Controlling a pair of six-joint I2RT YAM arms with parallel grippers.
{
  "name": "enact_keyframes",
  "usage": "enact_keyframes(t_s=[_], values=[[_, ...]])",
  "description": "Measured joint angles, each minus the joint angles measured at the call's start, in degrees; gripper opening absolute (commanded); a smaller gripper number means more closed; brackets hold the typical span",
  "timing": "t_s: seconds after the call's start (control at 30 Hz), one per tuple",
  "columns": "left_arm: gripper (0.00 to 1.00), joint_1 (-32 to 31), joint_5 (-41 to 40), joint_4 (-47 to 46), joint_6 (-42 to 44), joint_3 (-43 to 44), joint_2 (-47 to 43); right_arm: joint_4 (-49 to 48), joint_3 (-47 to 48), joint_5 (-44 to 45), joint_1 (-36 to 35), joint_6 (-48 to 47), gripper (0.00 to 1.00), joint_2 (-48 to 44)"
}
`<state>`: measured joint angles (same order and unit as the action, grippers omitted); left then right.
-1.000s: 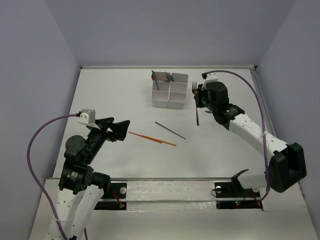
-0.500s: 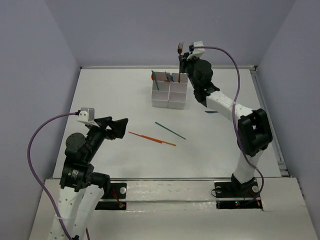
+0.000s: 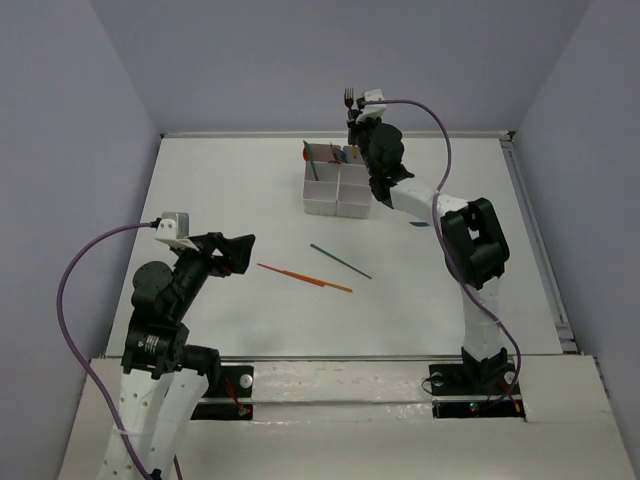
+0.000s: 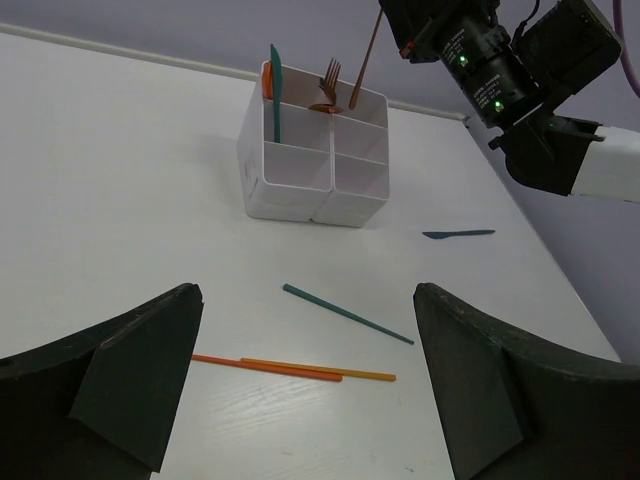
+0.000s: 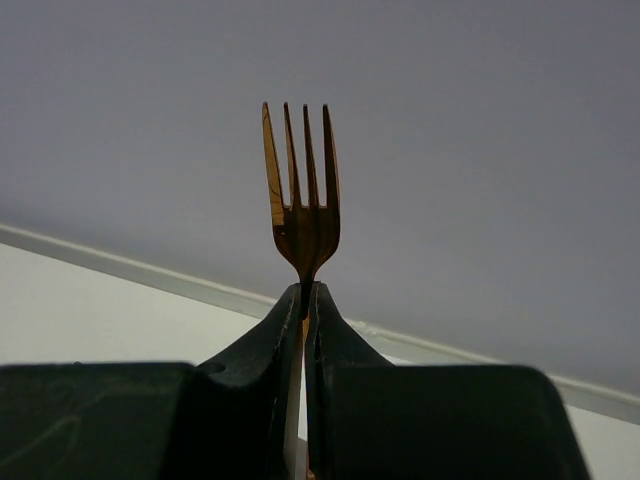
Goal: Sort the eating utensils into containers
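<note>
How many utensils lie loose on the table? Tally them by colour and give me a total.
Teal: 2, the teal stick and the teal knife
Orange: 2, the darker orange stick and the lighter orange stick
Total: 4

white table (image 3: 220, 200) with box (image 3: 338, 190), loose sticks (image 3: 305, 277)

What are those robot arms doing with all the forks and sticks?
They are sorting plastic cutlery. The right gripper is shut on a brown plastic fork, prongs up, with its handle end at a far compartment of the white six-compartment box. A teal utensil and another brown fork already stand inside. The left gripper hovers open. Two orange sticks, a teal stick and a small teal knife lie on the white table.
</note>
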<state>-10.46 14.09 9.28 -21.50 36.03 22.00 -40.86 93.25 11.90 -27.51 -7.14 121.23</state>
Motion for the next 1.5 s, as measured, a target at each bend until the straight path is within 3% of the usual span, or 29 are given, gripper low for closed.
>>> enact_keyframes(t_s=[0.3,0.4,0.53,0.77,0.97,1.2,1.33,1.5], values=[[0.99,0.35,0.50,-0.02,0.00,0.00,0.02,-4.26,-6.40,-0.11,0.00,-0.22,0.11,-0.11],[0.99,0.35,0.52,-0.02,0.00,0.00,0.00,-3.61,-8.33,-0.33,0.00,-0.48,0.21,-0.11],[0.99,0.37,0.52,-0.02,0.00,0.00,-0.02,-3.15,-8.72,-0.28,0.00,-0.68,0.45,-0.46],[0.99,0.37,0.55,-0.04,0.00,0.00,-0.07,-0.98,-12.57,-0.17,0.00,0.02,0.46,-7.08],[0.99,0.37,0.55,-0.04,0.00,-0.02,-0.83,2.45,-20.74,2.14,0.00,3.54,0.41,-19.56],[0.99,0.37,0.76,-0.07,0.00,-0.02,-1.73,17.77,-30.14,2.64,4.33,12.63,0.42,-30.71],[0.99,0.26,0.74,-0.04,-0.02,-0.02,-2.80,28.63,-33.09,-0.76,12.94,17.42,0.44,-31.28],[0.99,-2.47,0.39,-0.04,0.00,-0.02,-5.46,39.93,-33.16,-0.55,18.25,18.82,0.46,-27.98]])
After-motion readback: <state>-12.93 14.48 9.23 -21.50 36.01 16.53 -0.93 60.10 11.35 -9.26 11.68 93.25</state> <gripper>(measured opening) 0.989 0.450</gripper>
